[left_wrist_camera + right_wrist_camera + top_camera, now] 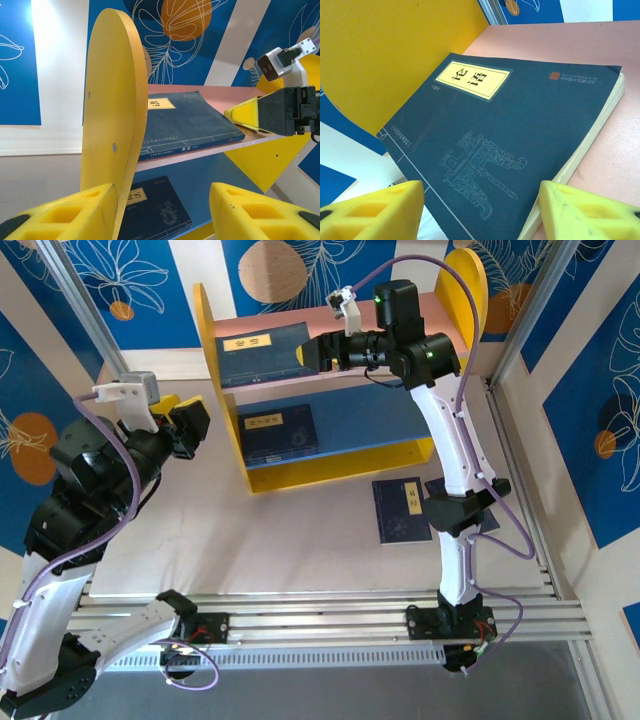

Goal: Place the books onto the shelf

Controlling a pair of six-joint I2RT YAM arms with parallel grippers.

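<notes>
The shelf (208, 332) has yellow side panels, a pink upper board (320, 325) and a blue lower board (370, 420). One navy book (262, 352) lies flat on the pink board and a second book (279, 432) on the blue board. A third book (402, 508) lies on the table, in front of the shelf's right part. My right gripper (310, 353) hovers open at the upper book's (510, 125) right end, its fingers (590, 210) apart above the cover. My left gripper (198, 422) is open just left of the shelf's left panel (112, 115), holding nothing.
A dark flat thing (478, 508) lies partly hidden under the right arm. Metal frame posts (520, 330) and blue patterned walls close in the back and sides. An aluminium rail (330, 615) runs along the near edge. Bare table (180, 530) lies in front of the shelf's left part.
</notes>
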